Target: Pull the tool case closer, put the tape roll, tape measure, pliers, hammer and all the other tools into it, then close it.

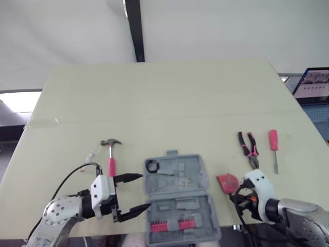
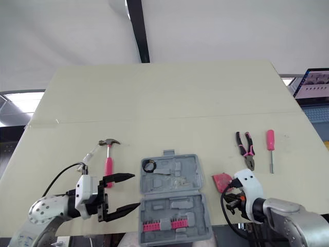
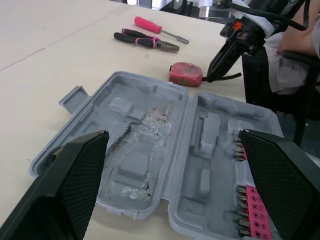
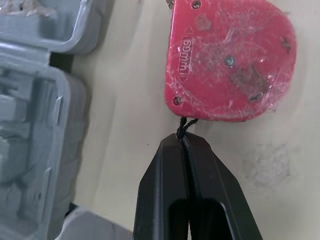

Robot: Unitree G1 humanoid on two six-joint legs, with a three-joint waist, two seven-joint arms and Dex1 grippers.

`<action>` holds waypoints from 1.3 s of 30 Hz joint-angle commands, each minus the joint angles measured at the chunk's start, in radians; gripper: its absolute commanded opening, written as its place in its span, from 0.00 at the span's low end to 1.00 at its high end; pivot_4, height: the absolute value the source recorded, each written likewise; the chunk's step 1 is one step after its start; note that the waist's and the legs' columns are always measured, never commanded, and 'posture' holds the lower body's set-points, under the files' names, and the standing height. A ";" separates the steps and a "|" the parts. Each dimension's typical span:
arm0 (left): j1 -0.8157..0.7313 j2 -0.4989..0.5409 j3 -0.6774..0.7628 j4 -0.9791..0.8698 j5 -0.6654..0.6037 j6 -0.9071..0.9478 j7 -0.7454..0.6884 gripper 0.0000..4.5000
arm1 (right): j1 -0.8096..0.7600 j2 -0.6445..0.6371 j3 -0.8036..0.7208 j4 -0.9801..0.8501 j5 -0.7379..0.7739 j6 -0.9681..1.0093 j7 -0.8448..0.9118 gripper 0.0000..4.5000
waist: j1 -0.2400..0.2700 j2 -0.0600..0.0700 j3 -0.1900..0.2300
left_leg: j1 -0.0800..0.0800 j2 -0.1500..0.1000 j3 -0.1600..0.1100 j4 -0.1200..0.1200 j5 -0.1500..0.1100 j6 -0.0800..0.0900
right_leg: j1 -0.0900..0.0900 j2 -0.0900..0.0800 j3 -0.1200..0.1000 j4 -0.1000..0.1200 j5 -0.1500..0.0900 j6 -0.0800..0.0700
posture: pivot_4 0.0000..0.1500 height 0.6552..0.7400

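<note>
The grey tool case (image 1: 177,198) lies open at the table's front middle, with a small black tape roll (image 1: 152,165) in its far left corner and pink bits along its near edge. My left gripper (image 1: 145,191) is open just left of the case. A pink-handled hammer (image 1: 111,154) lies beyond it. The red tape measure (image 4: 227,60) lies right of the case, and my right gripper (image 4: 182,140) is shut on its black cord. Pink-handled pliers (image 1: 248,146) and a pink screwdriver (image 1: 274,146) lie farther right.
The case reaches the table's front edge (image 1: 77,234). A laptop screen (image 1: 314,85) stands off the table's right side. A black pole (image 1: 134,31) rises behind the table. A small clear item (image 1: 92,153) lies left of the hammer.
</note>
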State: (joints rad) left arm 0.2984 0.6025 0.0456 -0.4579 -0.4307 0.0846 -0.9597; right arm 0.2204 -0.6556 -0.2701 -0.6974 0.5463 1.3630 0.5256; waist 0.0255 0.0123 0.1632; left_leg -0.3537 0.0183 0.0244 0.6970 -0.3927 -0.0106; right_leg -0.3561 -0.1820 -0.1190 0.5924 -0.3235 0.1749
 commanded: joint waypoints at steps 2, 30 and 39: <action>-0.007 0.001 -0.008 -0.017 -0.009 -0.015 -0.006 1.00 | 0.008 -0.005 -0.030 -0.051 0.038 0.041 -0.003 0.01 | -0.001 0.000 0.000 | 0.000 0.000 0.000 0.000 0.000 0.000 | 0.000 0.000 0.000 0.000 0.000 0.000 | 1.00 1.00; 0.021 -0.010 -0.024 -0.061 0.008 -0.032 0.059 1.00 | -0.048 -0.150 -0.138 -0.027 0.126 0.211 0.068 1.00 | 0.001 0.000 0.000 | 0.000 0.000 0.000 0.000 0.000 0.000 | 0.000 0.000 0.000 -0.001 0.000 0.000 | 1.00 1.00; 0.039 0.026 -0.012 -0.051 0.013 -0.088 0.001 1.00 | 0.088 -0.440 -0.125 0.189 -0.087 -0.732 0.595 1.00 | 0.001 -0.002 0.001 | 0.001 0.000 0.001 -0.001 0.000 0.000 | 0.001 0.000 0.000 -0.002 0.000 0.001 | 1.00 1.00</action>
State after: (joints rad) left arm 0.3320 0.6193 0.0208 -0.4973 -0.4228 0.0267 -0.9445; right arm 0.3132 -1.0748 -0.3979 -0.5649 0.5103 0.7963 1.0350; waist 0.0261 0.0103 0.1646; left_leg -0.3529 0.0182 0.0251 0.6964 -0.3927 -0.0105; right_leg -0.3549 -0.1820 -0.1187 0.5904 -0.3230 0.1759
